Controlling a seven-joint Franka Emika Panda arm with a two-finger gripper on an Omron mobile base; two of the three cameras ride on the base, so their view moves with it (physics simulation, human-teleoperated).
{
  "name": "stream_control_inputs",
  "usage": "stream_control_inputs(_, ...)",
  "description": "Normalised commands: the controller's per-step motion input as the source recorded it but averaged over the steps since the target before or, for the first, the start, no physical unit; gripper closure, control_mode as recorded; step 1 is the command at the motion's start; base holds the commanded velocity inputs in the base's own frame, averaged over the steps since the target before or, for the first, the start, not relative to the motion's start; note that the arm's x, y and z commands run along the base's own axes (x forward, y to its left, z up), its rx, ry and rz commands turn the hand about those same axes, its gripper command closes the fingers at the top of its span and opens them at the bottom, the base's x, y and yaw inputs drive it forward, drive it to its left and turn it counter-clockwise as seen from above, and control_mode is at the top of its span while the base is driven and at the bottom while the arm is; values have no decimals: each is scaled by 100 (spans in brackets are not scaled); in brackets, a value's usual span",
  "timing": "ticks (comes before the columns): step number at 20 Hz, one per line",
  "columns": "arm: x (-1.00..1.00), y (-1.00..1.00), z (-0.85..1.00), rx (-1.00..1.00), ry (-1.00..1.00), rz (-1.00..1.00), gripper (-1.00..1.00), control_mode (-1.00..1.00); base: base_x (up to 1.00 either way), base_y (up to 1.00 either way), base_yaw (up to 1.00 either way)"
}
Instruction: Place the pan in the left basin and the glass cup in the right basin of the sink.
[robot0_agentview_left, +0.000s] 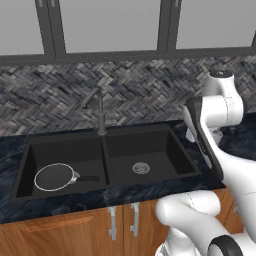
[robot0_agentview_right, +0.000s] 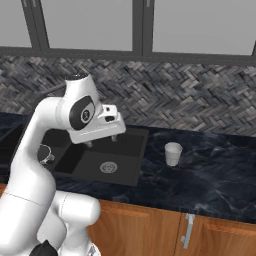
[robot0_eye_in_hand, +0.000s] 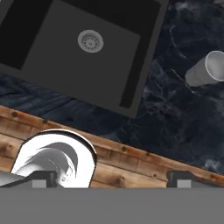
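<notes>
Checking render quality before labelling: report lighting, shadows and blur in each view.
Left base view: flat, even light, slightly soft; the pan stays readable against the black left basin. Right base view: the glass cup stands bright on the dark marbled counter, with hardly any shadow. Hand view: the cup's rim is cut off by the frame edge; the right basin is shaded darker along one wall.
</notes>
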Motion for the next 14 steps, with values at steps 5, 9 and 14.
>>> stream_control_inputs(5,22,-31,7,3,28,0,-100,-100,0,0,0)
stream_control_inputs(9,13,-30,0,4,14,0,-100,-100,0,0,0)
stream_control_inputs(14,13,-30,0,5,2,1,-100,-100,0,0,0)
